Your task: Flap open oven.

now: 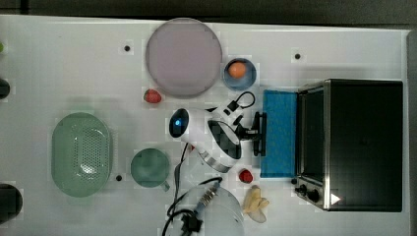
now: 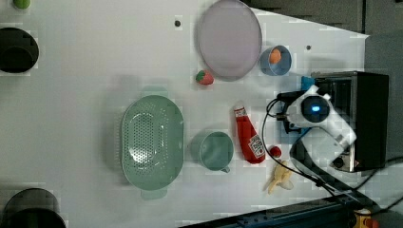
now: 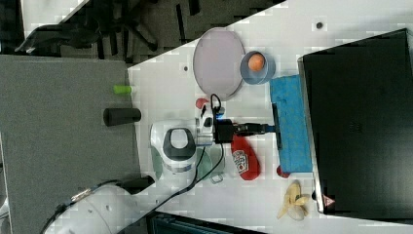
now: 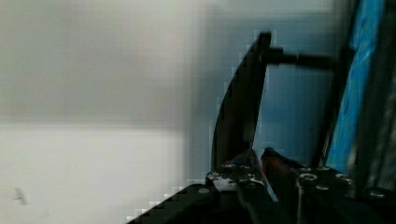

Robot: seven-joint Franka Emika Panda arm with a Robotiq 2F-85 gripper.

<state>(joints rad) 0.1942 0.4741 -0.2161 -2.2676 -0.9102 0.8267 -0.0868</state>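
Looking down in the top view, the oven (image 1: 363, 143) sits at the top view's right edge of the white table (image 1: 59, 69), and its blue-tinted glass door (image 1: 279, 132) is only partly lowered, still slanting up toward the top view's left, with the cavity mouth exposed behind it; the gripper (image 1: 256, 132) is at the dark bar handle (image 1: 259, 133) on the door's free edge, so I judge the flap still under way, with the door still being pulled down by its handle. In the left view the arm's white wrist covers most of the oven (image 2: 368, 118) front, and a sliver of the blue door (image 2: 307, 82) peeks out beside it, so progress is hard to read there. In the right view the door (image 3: 290, 124) slants between the oven (image 3: 363, 122) body and the ketchup bottle (image 3: 245, 158), and the gripper (image 3: 265, 128) reaches slanting downward to the handle (image 3: 276, 126), its fingers narrowed around the bar. In the wrist view the handle (image 4: 240, 107) runs up from between the fingertips (image 4: 243, 170), which pinch it closely, with the blue door (image 4: 355, 88) behind. A banana (image 1: 255, 202) and a small red fruit (image 1: 245, 175) lie near the door's corner, clear of it.
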